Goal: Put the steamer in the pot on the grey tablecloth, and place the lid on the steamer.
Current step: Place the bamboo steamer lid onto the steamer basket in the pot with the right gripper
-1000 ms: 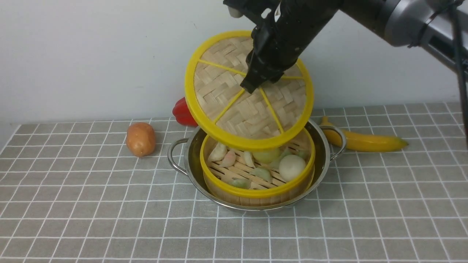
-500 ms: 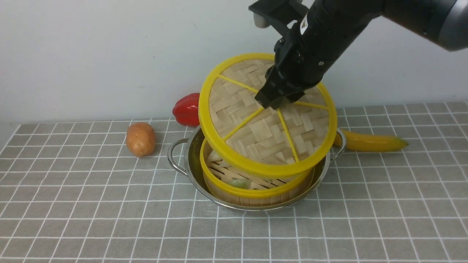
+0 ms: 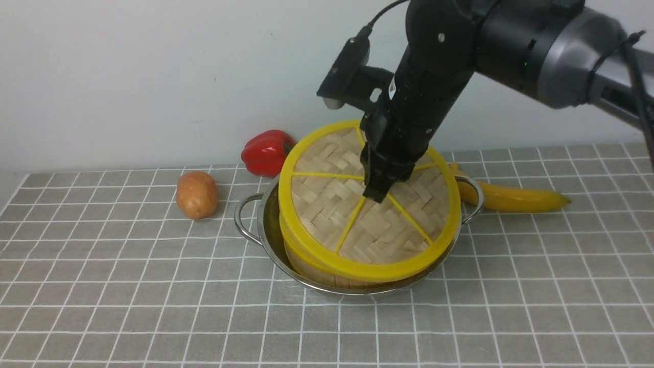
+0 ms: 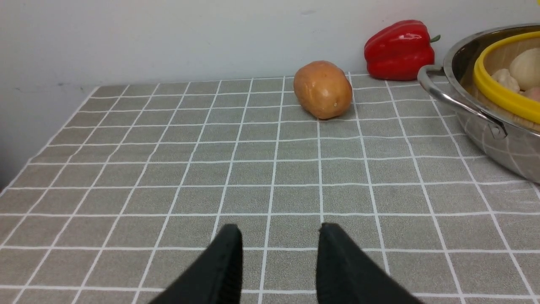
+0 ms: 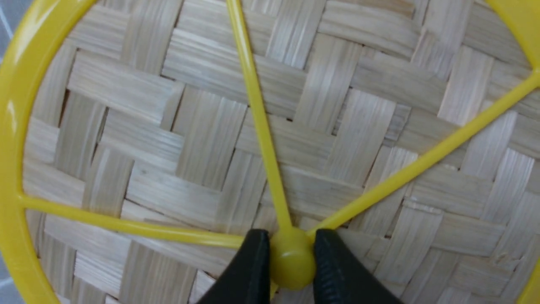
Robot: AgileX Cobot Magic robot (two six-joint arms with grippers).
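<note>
Black right fingers [image 5: 249, 270] clamped on the yellow hub [image 5: 291, 257] of the lid [image 3: 327, 204]. I have lowered it from a tilted hover until the woven bamboo disc covers the steamer [image 3: 311, 271], which sits in the shiny steel pot [image 3: 268, 230] on the gridded grey cloth [image 3: 127, 281]. Only seating the lid and release remain, I judge. Left fingers [image 4: 223, 261] apart, empty.

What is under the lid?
The steamer, sitting in the pot; only its near wall shows from the front. Its food is covered there, though the left wrist view glimpses pale buns.
</note>
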